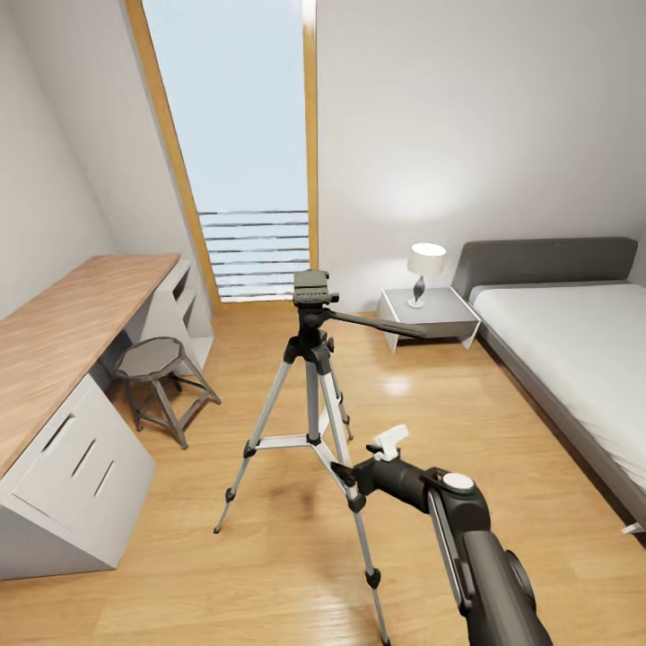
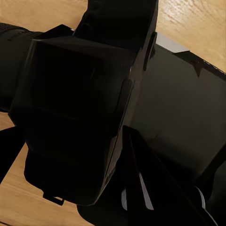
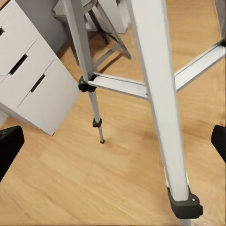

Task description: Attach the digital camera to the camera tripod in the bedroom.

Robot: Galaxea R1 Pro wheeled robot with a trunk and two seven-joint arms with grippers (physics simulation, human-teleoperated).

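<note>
The right gripper (image 1: 345,474), fingers spread wide and holding nothing, hangs just beside a silver leg of the camera tripod (image 1: 314,395), which stands upright mid-floor between the stool (image 1: 154,363) and the bed (image 1: 574,359), long axis vertical, pan handle pointing toward the bed. The left wrist view is dark; that gripper's state cannot be told. The tripod looks light, stiff and tippable, best steadied at its black head.
</note>
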